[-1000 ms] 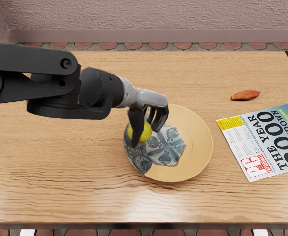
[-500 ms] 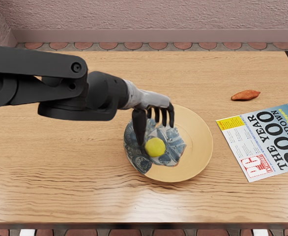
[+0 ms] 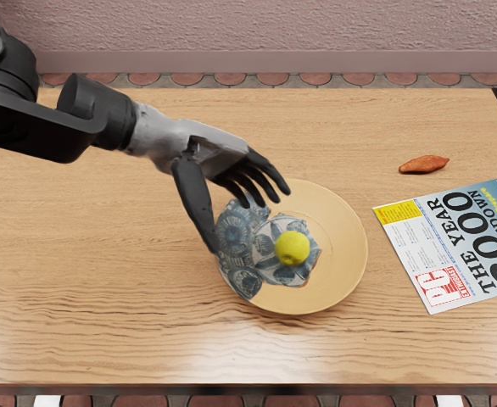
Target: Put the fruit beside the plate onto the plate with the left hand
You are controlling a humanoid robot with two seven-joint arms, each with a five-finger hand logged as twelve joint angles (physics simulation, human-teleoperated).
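Note:
A small yellow fruit [image 3: 293, 248] lies on the plate [image 3: 342, 246], near the middle of its blue-patterned centre. The plate is tan-rimmed and sits at the table's centre right. My left hand [image 3: 231, 191] hovers over the plate's left edge, above and to the left of the fruit, fingers spread and holding nothing. Its arm reaches in from the upper left. The right arm does not show.
A magazine [image 3: 456, 242] lies at the right edge of the wooden table [image 3: 104, 280]. An orange-brown item [image 3: 423, 164] lies behind it, near the back right. A low wall runs along the table's far side.
The fruit left the hand, dropped onto the plate and rolled right to the centre. The hand opened, and it has lifted and drawn back to the left.

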